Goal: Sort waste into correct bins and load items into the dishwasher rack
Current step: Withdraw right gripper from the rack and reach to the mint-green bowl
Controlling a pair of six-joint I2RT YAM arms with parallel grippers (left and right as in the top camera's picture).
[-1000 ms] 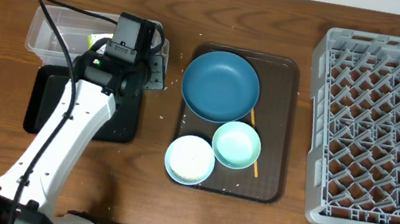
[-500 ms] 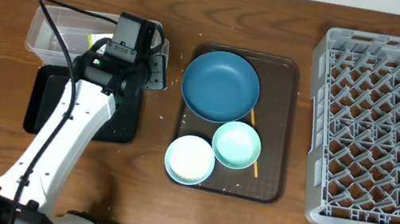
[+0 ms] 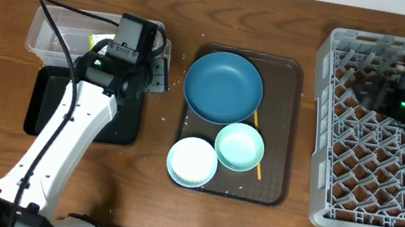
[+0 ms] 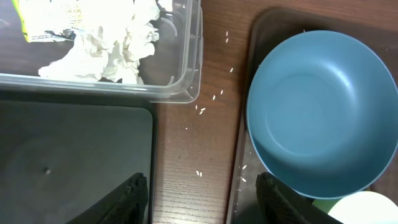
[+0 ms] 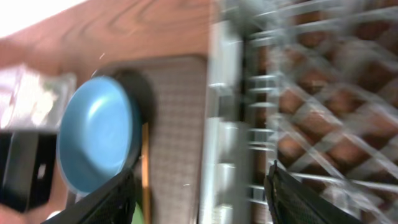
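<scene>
Hovering over bare wood, wrist pointing down, the left gripper [image 4: 205,202] keeps its fingers spread and empty. Loose rice grains [image 4: 200,110] lie just ahead of them, with the clear tub [image 4: 186,68] of tissues [image 4: 106,46] beyond-left, the black tray [image 4: 74,155] beside the left finger, and the dark-blue dish [image 4: 320,112] beyond-right. The right gripper [image 5: 199,199], blurred, fingers apart and empty, hangs over the dishwasher rack [image 5: 311,74] edge.

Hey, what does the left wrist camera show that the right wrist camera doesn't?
Only the left wrist: crumpled tissues and a yellow-green wrapper inside the clear tub, and loose rice grains on the wood. Only the right wrist: the grey dishwasher rack. Both: the dark-blue dish on the brown tray, plus the tub and the black tray, though these two are just blurs at the right wrist's left edge.
</scene>
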